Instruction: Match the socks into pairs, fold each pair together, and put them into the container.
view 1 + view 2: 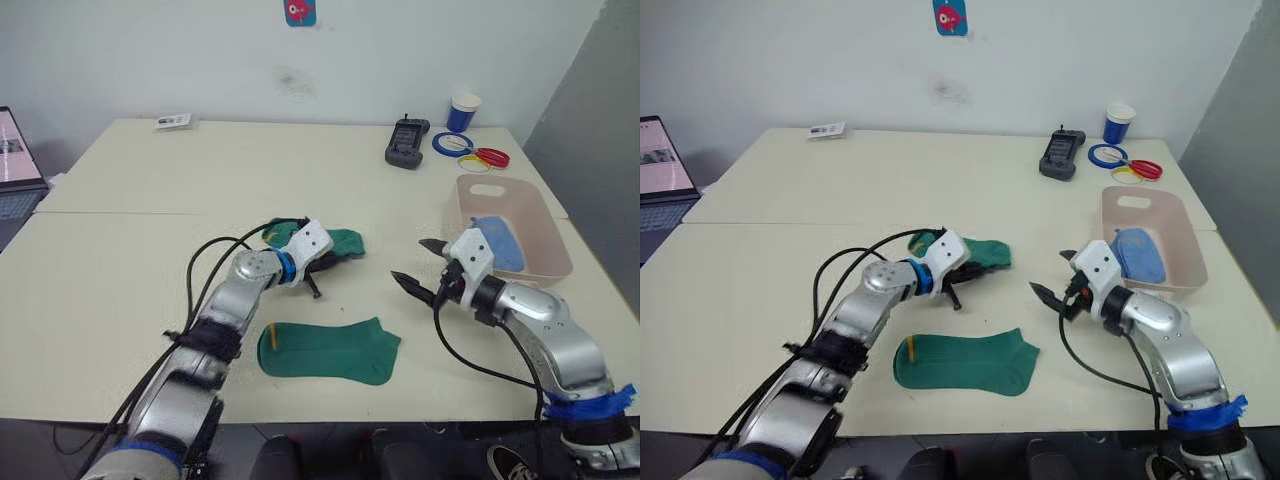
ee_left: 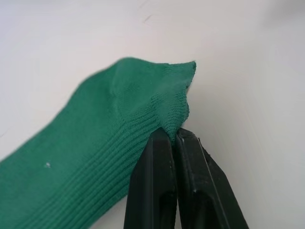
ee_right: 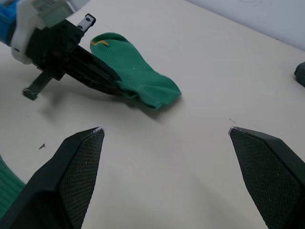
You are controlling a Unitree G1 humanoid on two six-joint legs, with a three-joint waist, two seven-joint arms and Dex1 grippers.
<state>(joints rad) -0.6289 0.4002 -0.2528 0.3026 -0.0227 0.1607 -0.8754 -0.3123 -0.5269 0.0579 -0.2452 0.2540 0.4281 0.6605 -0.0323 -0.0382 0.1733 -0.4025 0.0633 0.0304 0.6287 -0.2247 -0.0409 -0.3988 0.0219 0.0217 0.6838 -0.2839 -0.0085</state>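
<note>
My left gripper (image 2: 174, 136) pinches the ribbed cuff of one dark green sock (image 1: 340, 242), whose near end is partly hidden behind the wrist. My right gripper (image 1: 420, 266) hovers spread wide and empty between that sock and the container (image 1: 535, 215). Light blue socks (image 1: 497, 243) lie inside the container; the second green sock (image 1: 330, 351) lies flat just nearer me than the pinched one.

Illumination is bright, even and diffuse from overhead; the cream tabletop (image 1: 150, 260) carries no glare; shadows are soft and short, the clearest lying under the left claw (image 3: 112, 86) in the right wrist view; head views are sharp with slight bowing at the edges; in the left wrist view the sock (image 2: 95, 143) ribbing is crisp, the background washed out and defocused.
</note>
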